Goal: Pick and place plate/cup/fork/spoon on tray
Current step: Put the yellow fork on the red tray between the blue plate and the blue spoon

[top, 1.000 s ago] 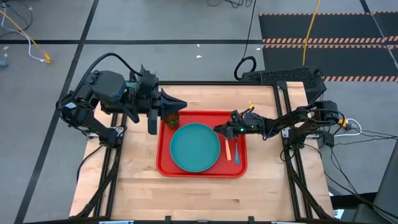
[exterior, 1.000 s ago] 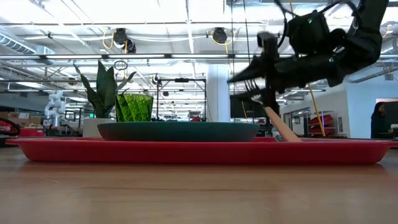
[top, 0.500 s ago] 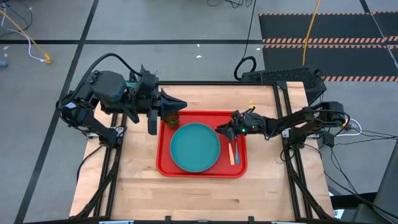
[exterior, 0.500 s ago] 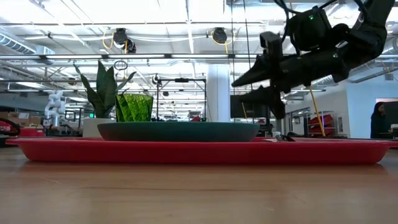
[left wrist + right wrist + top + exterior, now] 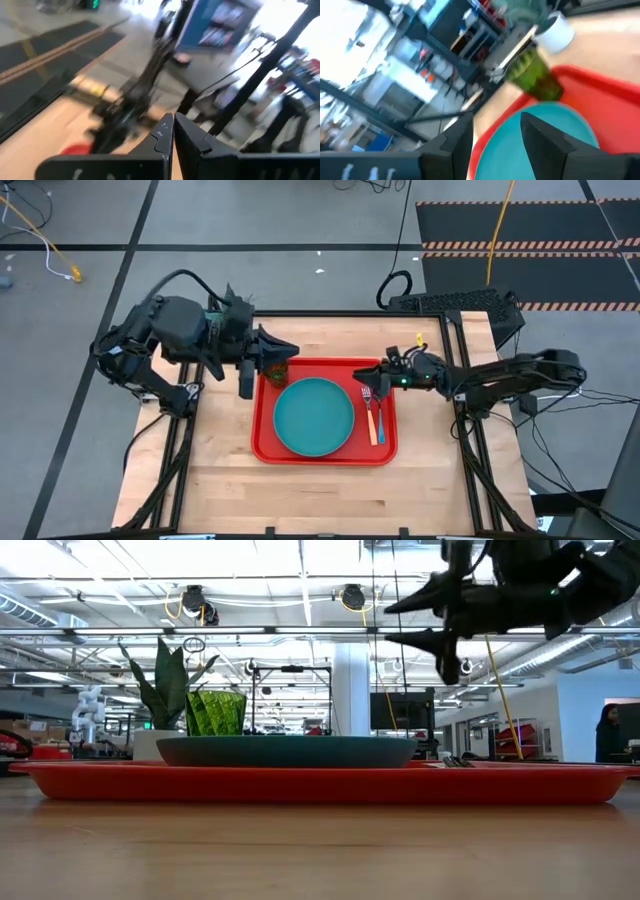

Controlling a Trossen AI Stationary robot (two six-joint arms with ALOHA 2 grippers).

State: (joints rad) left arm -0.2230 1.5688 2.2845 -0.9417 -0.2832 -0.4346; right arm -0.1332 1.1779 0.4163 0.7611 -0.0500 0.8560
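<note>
Looking down, I see the red tray (image 5: 325,448) holding the teal plate (image 5: 314,416) at its middle, with the fork (image 5: 370,412) and the spoon (image 5: 379,425) lying side by side just right of the plate. The green cup (image 5: 277,370) stands in the tray's far left corner. My right gripper (image 5: 384,378) hangs above the fork's tines, fingers apart and empty. My left gripper (image 5: 290,349) hangs high over the cup area, pinched closed on nothing.
</note>
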